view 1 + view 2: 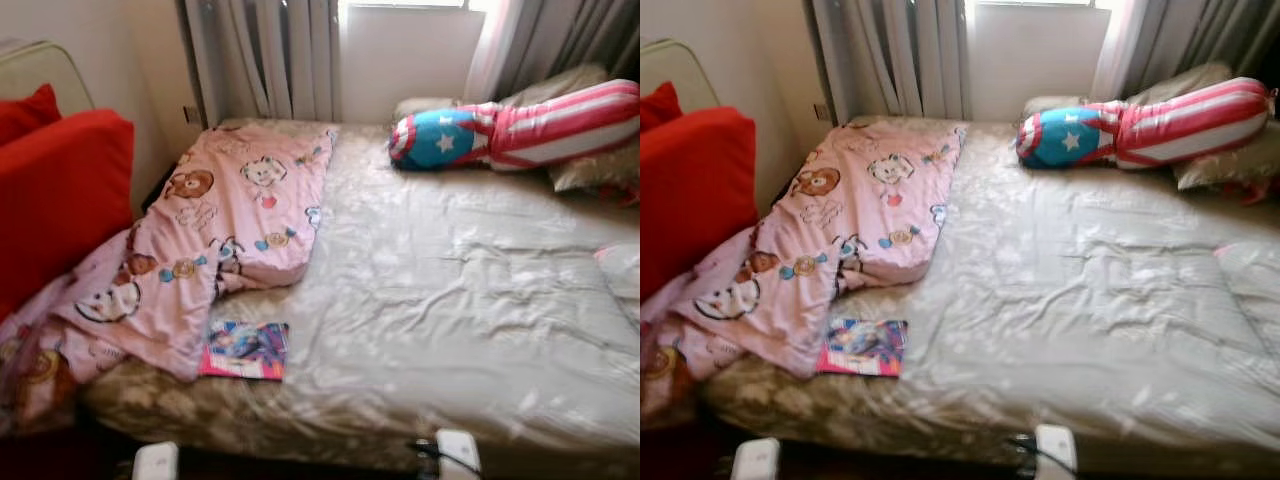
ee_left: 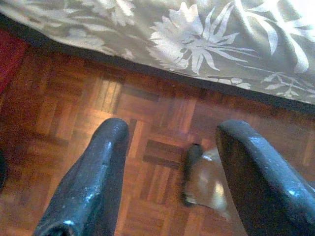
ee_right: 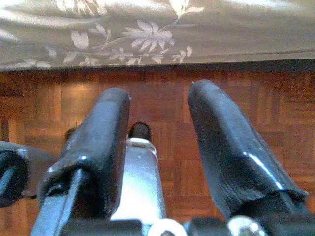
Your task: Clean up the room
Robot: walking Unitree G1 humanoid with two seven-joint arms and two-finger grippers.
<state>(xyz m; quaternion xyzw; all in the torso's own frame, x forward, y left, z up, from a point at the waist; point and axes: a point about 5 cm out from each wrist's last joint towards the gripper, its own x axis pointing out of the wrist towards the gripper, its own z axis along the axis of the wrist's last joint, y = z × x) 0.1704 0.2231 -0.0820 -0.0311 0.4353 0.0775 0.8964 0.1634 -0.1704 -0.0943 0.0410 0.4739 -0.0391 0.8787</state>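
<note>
A pink cartoon-print blanket (image 1: 210,235) lies crumpled along the left side of the bed (image 1: 450,290) and spills over its near left corner. A colourful book (image 1: 245,350) rests on the bed beside the blanket's edge. A blue, red and white star-and-stripe bolster (image 1: 510,125) lies at the head. My left gripper (image 2: 172,172) hangs open over the parquet floor by the bedside. My right gripper (image 3: 157,132) also hangs open above the floor, with nothing between its fingers.
A red sofa (image 1: 55,195) with a red cushion stands left of the bed. Grey curtains (image 1: 265,55) and a window are behind it. Beige pillows (image 1: 590,165) sit at the far right. The floral bed skirt (image 2: 197,39) hangs close to both grippers.
</note>
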